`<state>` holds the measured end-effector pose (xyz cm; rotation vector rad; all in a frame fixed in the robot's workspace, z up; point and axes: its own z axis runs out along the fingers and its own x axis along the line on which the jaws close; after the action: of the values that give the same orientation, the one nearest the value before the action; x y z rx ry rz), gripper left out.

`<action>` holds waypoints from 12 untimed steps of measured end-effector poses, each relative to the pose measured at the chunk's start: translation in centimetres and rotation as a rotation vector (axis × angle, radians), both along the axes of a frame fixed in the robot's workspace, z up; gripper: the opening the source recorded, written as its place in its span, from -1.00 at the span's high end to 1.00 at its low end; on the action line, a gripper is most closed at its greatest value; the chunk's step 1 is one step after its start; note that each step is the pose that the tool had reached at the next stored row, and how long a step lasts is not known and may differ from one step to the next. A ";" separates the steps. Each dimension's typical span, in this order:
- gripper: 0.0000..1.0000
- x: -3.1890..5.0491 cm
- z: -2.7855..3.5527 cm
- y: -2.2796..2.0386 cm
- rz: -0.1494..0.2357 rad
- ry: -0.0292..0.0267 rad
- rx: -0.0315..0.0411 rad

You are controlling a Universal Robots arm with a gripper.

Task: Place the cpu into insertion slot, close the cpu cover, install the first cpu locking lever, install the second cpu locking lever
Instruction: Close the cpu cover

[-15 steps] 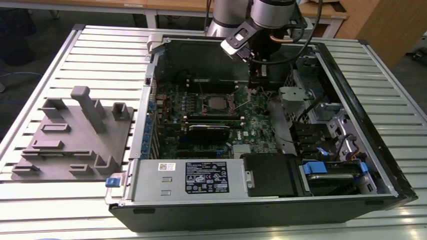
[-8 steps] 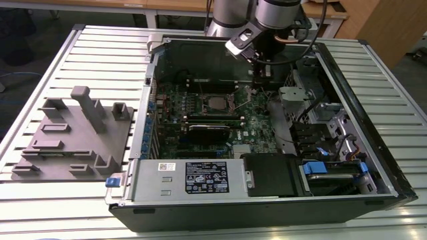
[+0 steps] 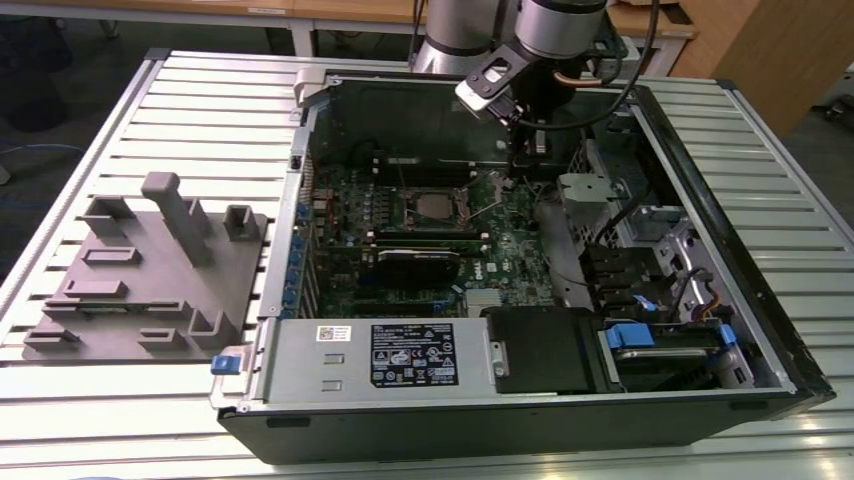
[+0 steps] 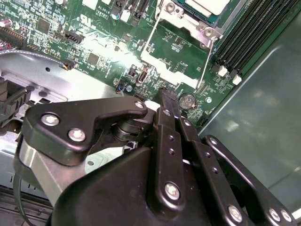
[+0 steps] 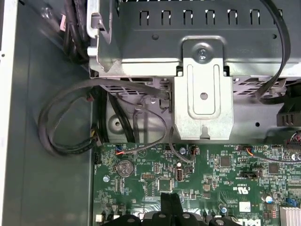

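Note:
The cpu (image 3: 434, 204) lies with its silver top up in the insertion slot (image 3: 462, 213) on the green motherboard (image 3: 514, 270). In the second wrist view the cpu (image 4: 207, 4) shows inside the silvery cpu cover (image 4: 200, 24), which lies flat around it. Two thin wire locking levers (image 4: 149, 35) (image 4: 206, 61) run from the socket across the board. My gripper (image 3: 523, 165) hangs inside the case, off the socket's corner on the exterior view's right. Its black fingers (image 4: 165, 106) press together, with nothing seen between them, just above the board beside a coin battery (image 4: 187, 100).
The open computer case (image 3: 307, 130) lies on a slatted table. A grey fixture block (image 3: 147, 270) stands at the exterior view's left. A black card (image 3: 414, 262), the power supply (image 3: 387, 355), a metal drive cage (image 5: 203, 99) and loose cables (image 5: 70, 127) crowd the gripper's surroundings.

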<state>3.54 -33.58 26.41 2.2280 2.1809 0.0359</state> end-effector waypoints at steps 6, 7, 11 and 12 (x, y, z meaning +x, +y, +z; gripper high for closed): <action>0.80 0.00 -0.46 0.00 0.000 0.0000 0.0000; 0.80 0.00 -0.57 0.00 0.000 0.0000 -0.0002; 0.80 0.13 -0.77 0.00 0.000 0.0001 -0.0005; 0.80 0.20 -0.79 0.00 0.000 0.0001 -0.0005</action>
<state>3.74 -33.58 25.62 2.2276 2.1810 0.0352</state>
